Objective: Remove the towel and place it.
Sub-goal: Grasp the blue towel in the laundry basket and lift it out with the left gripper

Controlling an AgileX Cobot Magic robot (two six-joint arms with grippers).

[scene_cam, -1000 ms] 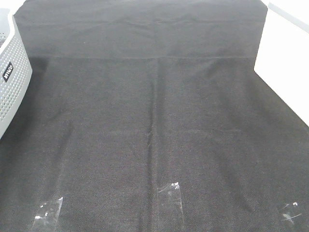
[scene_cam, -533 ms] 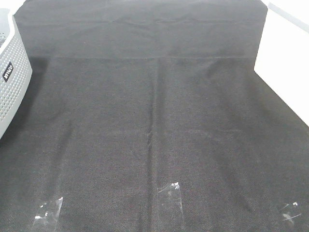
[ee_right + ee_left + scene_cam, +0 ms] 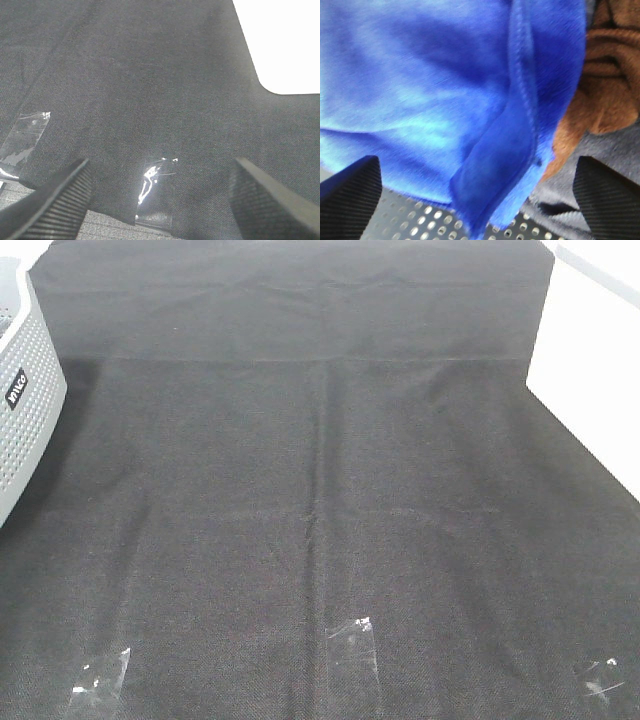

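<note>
L gripper (image 3: 480, 197) is seen wide open, nothing held, right over the blue towel (image 3: 420, 75). Towel is bunched up on a basket w/ holes (image 3: 420, 220), touching a brown cloth (image 3: 605, 75) & near a grey cloth (image 3: 612, 147). R gripper (image 3: 160, 195) is held open too, empty, over the black table cloth (image 3: 150, 75), by bits of clear tape (image 3: 150, 185).

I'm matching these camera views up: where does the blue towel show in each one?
Exterior high: not in it; a perforated grey basket sits at the left edge.
Left wrist: the towel fills most of the picture, lying over perforated grey plastic.
Right wrist: not in it; it shows the black table cloth with tape patches.
Shared landmark: the perforated grey plastic, likely that basket, links exterior high and left wrist.
</note>
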